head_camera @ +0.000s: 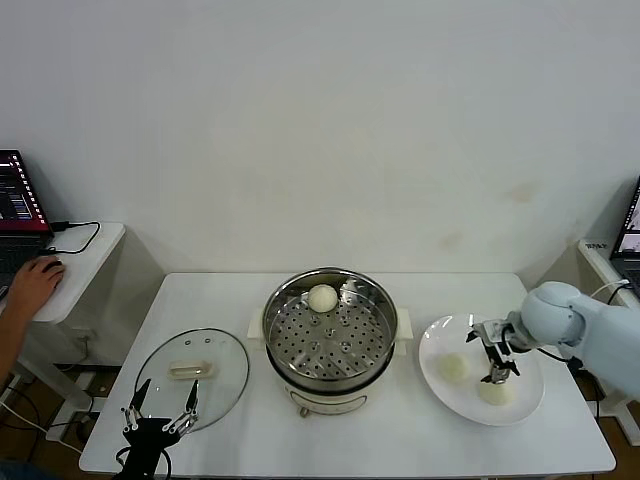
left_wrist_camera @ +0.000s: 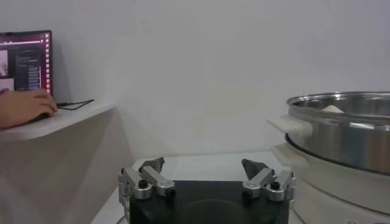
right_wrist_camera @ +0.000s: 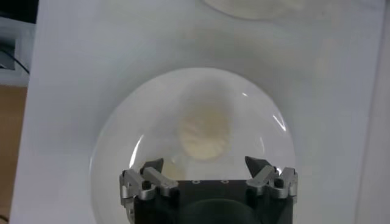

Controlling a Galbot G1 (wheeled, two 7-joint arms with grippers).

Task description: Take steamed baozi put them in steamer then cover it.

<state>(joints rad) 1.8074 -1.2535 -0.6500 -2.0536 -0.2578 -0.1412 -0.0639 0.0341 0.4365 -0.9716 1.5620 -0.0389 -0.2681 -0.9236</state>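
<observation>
The steamer (head_camera: 330, 335) stands mid-table with one baozi (head_camera: 322, 298) on its perforated tray. Two more baozi (head_camera: 454, 367) (head_camera: 494, 392) lie on a white plate (head_camera: 436, 345) to the right. My right gripper (head_camera: 498, 375) hangs open just above the nearer bun, not touching it. In the right wrist view that baozi (right_wrist_camera: 203, 135) lies just beyond the spread gripper (right_wrist_camera: 206, 163). The glass cover (head_camera: 192, 378) lies flat on the table at the left. My left gripper (head_camera: 160, 418) hangs open high above the cover's front edge, empty; in its own view the gripper (left_wrist_camera: 203, 164) faces the steamer's wall (left_wrist_camera: 341, 131).
A side table at the far left holds a laptop (head_camera: 18, 200), and a person's hand (head_camera: 35, 283) rests there on a mouse. Another side table (head_camera: 610, 265) stands at the right. The wall is close behind the white table.
</observation>
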